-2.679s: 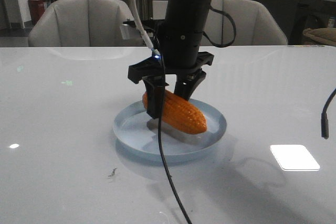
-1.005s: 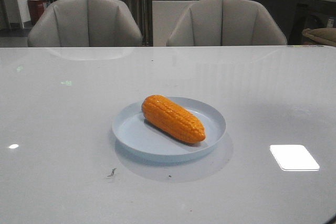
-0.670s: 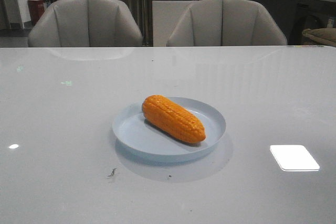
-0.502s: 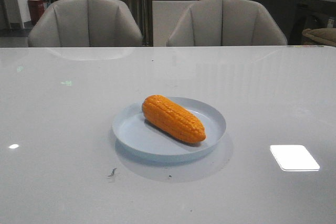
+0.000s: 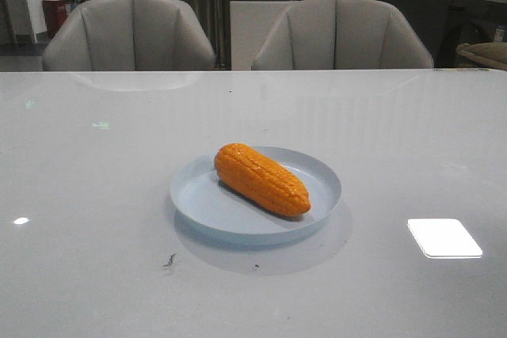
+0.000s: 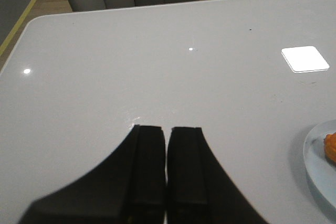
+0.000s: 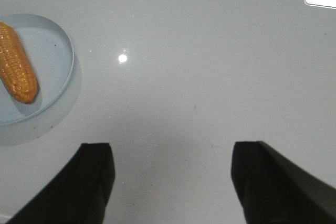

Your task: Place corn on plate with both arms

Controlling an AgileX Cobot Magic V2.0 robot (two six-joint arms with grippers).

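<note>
The orange-yellow corn (image 5: 261,179) lies on the pale blue plate (image 5: 202,203) in the middle of the white table, tapered end toward the front right. Neither arm shows in the front view. In the left wrist view my left gripper (image 6: 167,128) is shut and empty over bare table, with the plate's rim (image 6: 314,166) and a sliver of corn (image 6: 331,148) off to one side. In the right wrist view my right gripper (image 7: 172,148) is open and empty over bare table, apart from the plate (image 7: 62,61) and the corn (image 7: 17,69).
Two grey chairs (image 5: 131,33) (image 5: 342,33) stand behind the table's far edge. A bright light reflection (image 5: 444,237) lies on the tabletop at the front right, and a small dark mark (image 5: 169,260) lies in front of the plate.
An arm that held the corn over the plate earlier has let go and left the front view. The corn has lain still on the plate for the last second.
</note>
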